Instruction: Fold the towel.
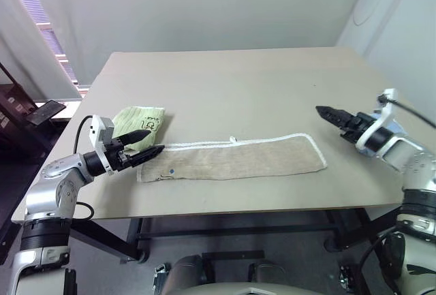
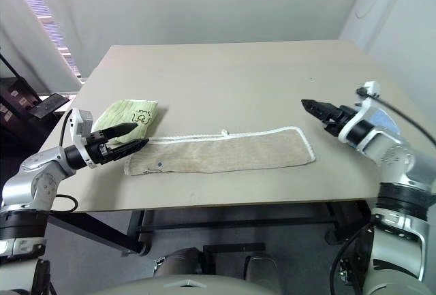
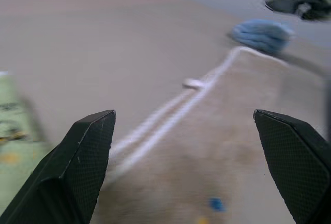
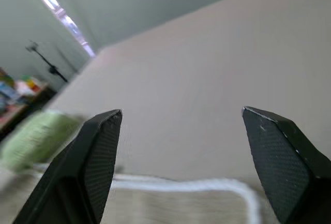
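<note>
The towel [image 1: 231, 159] lies flat near the table's front edge as a long beige strip, with its white corded edge [image 3: 170, 115] along the far side. My left gripper [image 1: 155, 140] is open and hovers well above the table near the towel's left end, pointing nearly sideways, holding nothing. My right gripper [image 1: 323, 112] is open too and hangs in the air above and to the right of the towel's right end. In the right wrist view its fingers [image 4: 93, 157] stand wide apart over the corded edge.
A small light-green printed cloth [image 1: 139, 121] lies just behind my left gripper, touching the towel's left corner. A light-blue lump [image 3: 261, 33] sits past the towel's far end. The tan table [image 1: 238, 84] stretches bare behind. Dark furniture [image 1: 27, 114] stands off its left side.
</note>
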Available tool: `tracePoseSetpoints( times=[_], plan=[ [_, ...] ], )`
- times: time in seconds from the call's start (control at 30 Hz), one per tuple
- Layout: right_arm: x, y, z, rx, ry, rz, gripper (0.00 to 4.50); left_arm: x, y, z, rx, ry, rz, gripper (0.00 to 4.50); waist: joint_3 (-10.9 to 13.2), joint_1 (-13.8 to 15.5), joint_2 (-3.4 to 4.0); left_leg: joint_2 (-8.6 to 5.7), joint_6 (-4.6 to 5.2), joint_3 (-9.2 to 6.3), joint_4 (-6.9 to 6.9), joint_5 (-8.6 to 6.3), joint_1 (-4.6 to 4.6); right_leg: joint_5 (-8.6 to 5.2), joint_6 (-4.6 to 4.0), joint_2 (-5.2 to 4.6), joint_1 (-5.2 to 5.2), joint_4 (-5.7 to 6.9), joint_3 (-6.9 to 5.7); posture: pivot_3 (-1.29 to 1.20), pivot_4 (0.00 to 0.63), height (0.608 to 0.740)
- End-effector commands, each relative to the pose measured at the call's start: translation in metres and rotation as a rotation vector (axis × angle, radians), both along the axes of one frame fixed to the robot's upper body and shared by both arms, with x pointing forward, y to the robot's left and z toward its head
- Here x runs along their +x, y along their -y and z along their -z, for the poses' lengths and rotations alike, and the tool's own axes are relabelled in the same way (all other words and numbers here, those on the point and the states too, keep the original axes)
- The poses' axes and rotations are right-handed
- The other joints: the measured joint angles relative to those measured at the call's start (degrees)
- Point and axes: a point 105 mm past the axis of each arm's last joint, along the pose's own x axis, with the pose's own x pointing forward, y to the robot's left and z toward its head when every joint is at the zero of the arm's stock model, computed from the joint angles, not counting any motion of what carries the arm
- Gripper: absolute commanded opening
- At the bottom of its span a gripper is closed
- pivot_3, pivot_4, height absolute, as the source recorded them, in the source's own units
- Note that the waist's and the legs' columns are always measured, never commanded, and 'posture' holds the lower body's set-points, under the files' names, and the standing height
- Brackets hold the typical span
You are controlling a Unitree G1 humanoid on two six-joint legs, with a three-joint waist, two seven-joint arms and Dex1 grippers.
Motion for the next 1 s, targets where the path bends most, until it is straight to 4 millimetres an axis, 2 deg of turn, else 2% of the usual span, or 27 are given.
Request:
tracePoseSetpoints(
  times=[0.03,0.1,0.17,0.23,0.3,0.53,0.63,0.8,1.0],
  plan=[
    [-0.017,0.001,-0.002,0.135,-0.066,-0.051,3.86,-0.007,0.015,-0.007,0.028,0.03,0.067,4.5,0.0,0.05,0.01,0.0,0.0,0.0,0.0,0.0,0.01,0.0,0.0,0.0,0.03,0.0,0.0,0.0,0.0,0.715],
    [-0.021,0.002,0.0,0.153,-0.083,-0.043,3.86,-0.007,0.018,-0.005,0.026,0.029,0.072,4.5,0.02,-0.01,0.06,0.0,0.01,0.04,0.01,0.0,0.01,0.02,-0.02,0.0,0.06,-0.05,0.0,0.0,0.0,0.715],
    [-0.035,0.003,0.007,0.267,-0.157,-0.072,3.86,-0.008,0.032,0.001,0.013,0.009,0.095,4.5,0.01,0.0,0.06,0.0,0.01,0.05,0.02,0.0,0.01,0.02,-0.03,0.0,0.05,-0.05,0.0,0.0,0.0,0.715],
    [-0.047,0.011,0.012,0.366,-0.184,-0.046,3.86,-0.013,0.048,0.007,0.006,-0.004,0.14,4.5,0.01,0.21,0.05,0.0,0.01,0.05,0.02,0.0,0.01,0.02,-0.03,0.0,0.07,-0.1,-0.01,0.0,0.0,0.715],
    [-0.057,0.023,0.027,0.434,-0.224,0.031,3.86,-0.017,0.057,0.014,0.039,-0.013,0.171,4.5,-0.01,0.29,0.02,0.0,0.02,0.05,0.0,-0.01,0.0,0.02,-0.03,-0.02,0.07,-0.15,-0.02,0.0,0.0,0.715],
    [-0.077,0.024,0.069,0.475,-0.376,0.123,3.86,-0.016,0.061,0.021,0.079,0.005,0.184,4.5,-0.02,-0.33,0.15,0.01,0.03,0.05,-0.03,-0.02,0.03,0.03,-0.01,-0.01,0.25,-0.21,-0.04,0.0,0.0,0.715],
    [-0.076,0.022,0.086,0.484,-0.43,0.149,3.86,-0.014,0.062,0.024,0.093,0.007,0.189,4.5,0.0,-0.17,0.19,0.02,0.04,0.05,-0.02,-0.02,0.04,0.03,0.0,-0.01,0.16,-0.22,-0.05,0.0,0.0,0.715],
    [-0.066,0.008,0.102,0.496,-0.489,0.134,3.86,-0.013,0.063,0.026,0.099,0.009,0.19,4.5,0.0,-0.1,0.19,0.02,0.05,0.04,-0.03,-0.03,0.03,0.03,0.01,-0.01,0.17,-0.33,-0.07,0.0,0.0,0.715],
    [-0.05,-0.009,0.11,0.497,-0.507,0.104,3.86,-0.014,0.059,0.028,0.114,0.006,0.173,4.5,-0.03,-0.52,0.13,0.04,0.07,0.04,-0.06,-0.04,0.04,0.05,0.03,0.02,0.17,-0.41,-0.08,0.0,0.0,0.715]
  ],
)
